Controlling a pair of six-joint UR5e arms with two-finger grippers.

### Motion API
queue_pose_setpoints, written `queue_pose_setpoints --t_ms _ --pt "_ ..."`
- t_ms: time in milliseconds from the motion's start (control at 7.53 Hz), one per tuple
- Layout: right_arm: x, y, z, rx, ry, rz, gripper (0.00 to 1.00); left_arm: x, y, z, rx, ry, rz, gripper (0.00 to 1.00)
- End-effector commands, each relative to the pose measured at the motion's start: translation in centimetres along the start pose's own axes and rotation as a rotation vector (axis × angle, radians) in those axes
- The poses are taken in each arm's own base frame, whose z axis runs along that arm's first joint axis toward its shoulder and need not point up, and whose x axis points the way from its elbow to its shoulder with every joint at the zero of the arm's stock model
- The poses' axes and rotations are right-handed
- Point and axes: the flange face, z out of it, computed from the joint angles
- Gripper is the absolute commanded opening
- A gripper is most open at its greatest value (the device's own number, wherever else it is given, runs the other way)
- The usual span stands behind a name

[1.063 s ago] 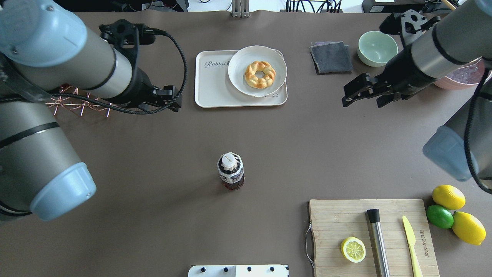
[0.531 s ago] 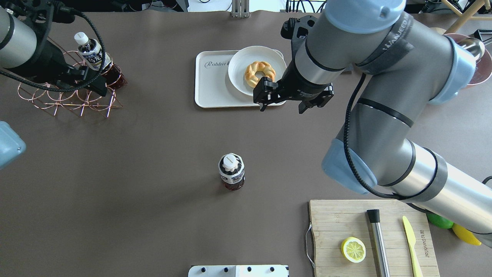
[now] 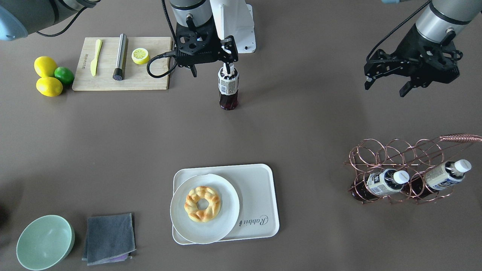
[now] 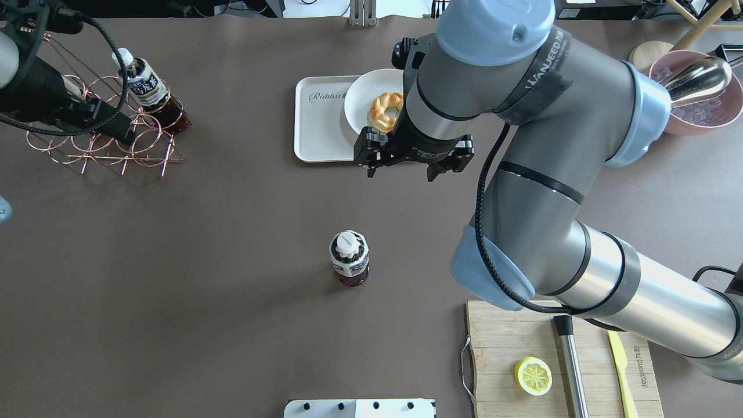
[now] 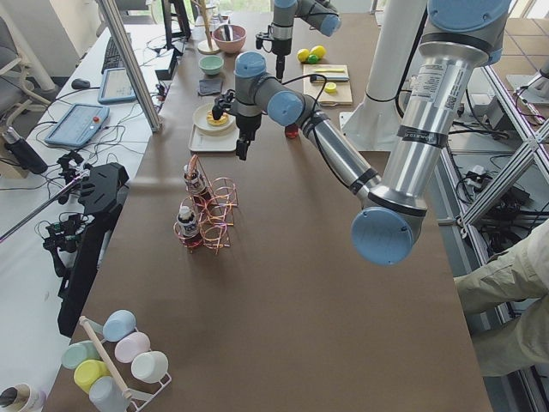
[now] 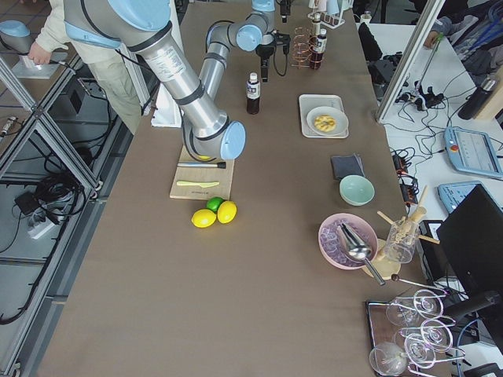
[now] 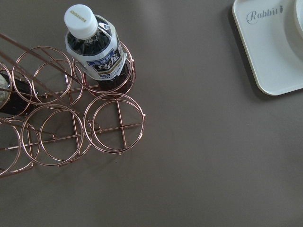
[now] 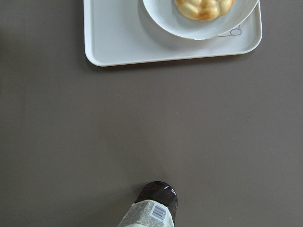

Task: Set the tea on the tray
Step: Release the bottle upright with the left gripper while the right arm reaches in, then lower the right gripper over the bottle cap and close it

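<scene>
A tea bottle [image 4: 349, 258] with a white cap stands upright at mid-table; it also shows in the front view [image 3: 228, 87] and at the bottom edge of the right wrist view [image 8: 152, 208]. The white "Rabbit" tray [image 4: 316, 125] lies beyond it. My right gripper [image 4: 401, 173] is open and empty, raised above the table between the tray's near edge and the bottle; in the front view [image 3: 210, 71] one finger hangs in front of the cap. My left gripper [image 3: 385, 89] is open and empty near the copper wire rack [image 4: 104, 145], which holds two more tea bottles [image 3: 384, 182].
A round plate [image 3: 226, 222] with a ring pastry takes up half the tray. A wooden board [image 4: 511, 331] with a lemon half, metal muddler and yellow knife is at the near right. A green bowl [image 3: 45, 241], grey cloth [image 3: 109, 237] and pink bowl [image 4: 696, 98] are far right.
My right arm has swung from the far right across to the tray's near edge, towards the bottle. My left arm has drawn back to the left, uncovering the rack. The bottle has not moved.
</scene>
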Motion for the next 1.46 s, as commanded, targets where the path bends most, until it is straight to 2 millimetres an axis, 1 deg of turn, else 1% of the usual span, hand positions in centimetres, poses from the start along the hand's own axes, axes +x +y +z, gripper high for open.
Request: queue_pose_setpoints --t_ms 0,133,266,399,531,664,797,930,1063,1196,1329 --pt "-1.5 3.0 2.4 -0.006 0.023 -0.021 0.94 -0.2 0.0 -0.1 0.001 0.0 0.001 0.96" --pt "-1.9 3.2 2.9 0.012 0.036 -0.027 0.94 -0.2 0.0 -0.1 0.002 -0.001 0.0 0.96" --pt "-2.4 3.7 2.9 0.008 0.032 -0.023 0.94 -0.6 0.2 0.2 -0.002 -0.004 -0.002 0.96" --pt "-2.9 4.4 3.1 0.002 0.028 -0.002 0.91 -0.9 0.4 0.4 0.002 -0.002 0.001 0.96" --pt "-3.2 4.6 3.3 0.014 0.032 -0.004 0.86 -1.4 0.8 0.7 0.007 0.002 0.006 0.96" --pt "-3.5 4.8 3.4 0.014 0.033 0.0 0.79 -1.9 1.3 1.0 0.008 0.005 0.003 0.96" --pt "-4.1 4.9 3.1 0.016 0.028 0.019 0.63 -2.2 1.6 1.2 0.009 0.006 -0.001 0.96" --pt "-4.5 4.9 3.6 0.017 0.037 0.018 0.46 -2.2 1.5 1.2 0.009 0.006 -0.001 0.96" --pt "-4.7 5.1 3.7 0.024 0.039 0.017 0.22 -2.3 1.6 1.3 0.007 0.005 -0.002 0.96" --pt "-4.6 5.3 3.9 0.023 0.044 0.017 0.0 -2.4 1.6 1.4 0.005 0.004 -0.005 0.96" --pt "-4.7 5.2 3.8 0.025 0.043 0.016 0.0 -2.4 1.6 1.4 0.005 0.004 -0.005 0.96"
